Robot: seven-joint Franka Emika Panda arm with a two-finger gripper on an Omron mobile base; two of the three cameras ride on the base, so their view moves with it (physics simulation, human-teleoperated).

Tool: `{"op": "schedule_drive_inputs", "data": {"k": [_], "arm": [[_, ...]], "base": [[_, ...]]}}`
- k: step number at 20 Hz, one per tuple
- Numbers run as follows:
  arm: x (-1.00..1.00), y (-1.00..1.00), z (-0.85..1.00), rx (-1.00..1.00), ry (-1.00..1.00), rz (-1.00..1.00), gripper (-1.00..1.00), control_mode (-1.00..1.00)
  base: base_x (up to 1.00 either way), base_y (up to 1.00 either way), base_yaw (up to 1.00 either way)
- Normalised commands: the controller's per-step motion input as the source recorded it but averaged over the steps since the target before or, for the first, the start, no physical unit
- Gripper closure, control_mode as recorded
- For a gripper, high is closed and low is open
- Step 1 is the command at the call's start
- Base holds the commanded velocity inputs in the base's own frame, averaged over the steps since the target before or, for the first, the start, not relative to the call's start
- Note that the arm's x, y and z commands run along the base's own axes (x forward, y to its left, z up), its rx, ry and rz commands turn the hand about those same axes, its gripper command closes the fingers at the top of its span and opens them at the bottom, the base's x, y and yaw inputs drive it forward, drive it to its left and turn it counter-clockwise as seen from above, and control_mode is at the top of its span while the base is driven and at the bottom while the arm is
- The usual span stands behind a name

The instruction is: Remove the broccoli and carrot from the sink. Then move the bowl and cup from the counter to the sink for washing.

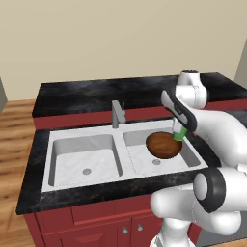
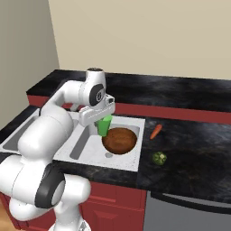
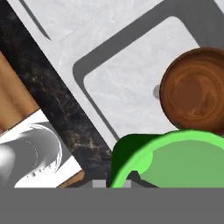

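Observation:
My gripper (image 1: 177,129) (image 2: 102,121) is shut on the bright green cup (image 1: 179,134) (image 2: 104,126) (image 3: 183,162), holding it just above the sink's right basin, at the bowl's back edge. The reddish-brown bowl (image 1: 164,145) (image 2: 119,140) (image 3: 194,92) lies in that basin of the white-grey sink (image 1: 125,179) (image 2: 139,145), partly over the drain. On the black counter (image 2: 194,135) right of the sink lie the orange carrot (image 2: 156,131) and, nearer the front edge, the broccoli (image 2: 159,158). The cup hides most of my fingers in the hand view.
A grey faucet (image 1: 117,114) stands at the centre back of the sink, left of my hand. The left basin (image 1: 87,159) holds nothing. Red cabinets (image 1: 96,226) sit under the counter, and a grey appliance front (image 2: 189,212) is below the right counter.

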Motion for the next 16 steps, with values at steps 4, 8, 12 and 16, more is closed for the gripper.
{"op": "schedule_drive_inputs", "data": {"k": [4,8,12,16], "arm": [[0.18,0.19,-0.13,0.09,0.0,0.2,1.0,-1.0],[0.18,0.27,-0.1,0.05,-0.04,0.2,1.0,-1.0],[0.2,0.21,-0.15,0.04,-0.01,0.18,1.0,-1.0],[0.24,0.19,-0.2,0.0,0.0,0.12,1.0,-1.0]], "base": [[0.0,0.0,0.0],[0.0,0.0,0.0],[0.0,0.0,0.0],[0.0,0.0,0.0]]}}
